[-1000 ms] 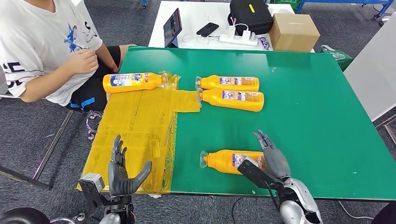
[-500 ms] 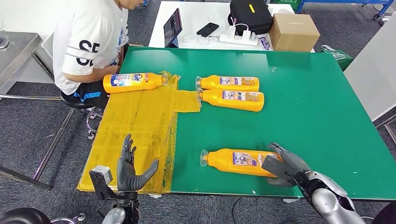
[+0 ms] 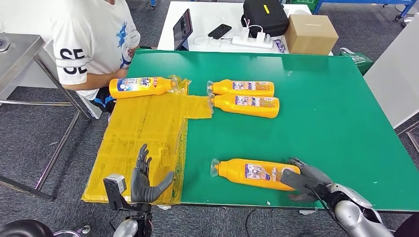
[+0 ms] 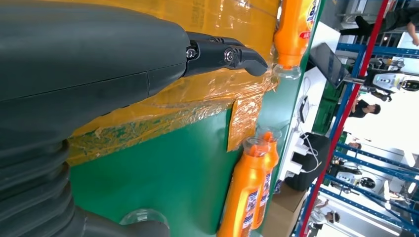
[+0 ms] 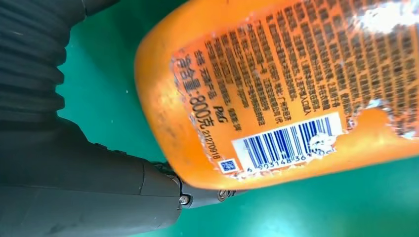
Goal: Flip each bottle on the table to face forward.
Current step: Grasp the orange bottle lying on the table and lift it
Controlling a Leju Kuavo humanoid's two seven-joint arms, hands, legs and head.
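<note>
The near bottle [image 3: 253, 173] lies on its side close to the front edge of the desk [image 3: 326, 113], cap end toward the yellow taped sheet [image 3: 143, 133], base toward the right hand [image 3: 307, 178]. The right hand's fingers [image 3: 299, 163] reach around the bottle's base end and a dark thumb lies under its edge in the right wrist view, where the barcode and small print face up, so I judge this is the back label and the bottle needs rolling over.

To do it well, the hand should close firmly on the wide base, lift only slightly, turn the bottle about its long axis until the front label is up, and set it down flat so it does not roll toward the front edge just beside it. The smooth plastic may slip if the hold is shallow.

The left hand [image 3: 144, 181] hovers over the front corner of the yellow sheet, fingers apart, holding nothing.

Two bottles [image 3: 244, 98] lie side by side, touching, near the middle toward the far edge; another bottle [image 3: 141, 86] lies on the yellow sheet near the far left edge, beside a seated person [image 3: 94, 39].

The right hand is open, not clamped on the bottle. Which face the far bottles show is too small to read.
</note>
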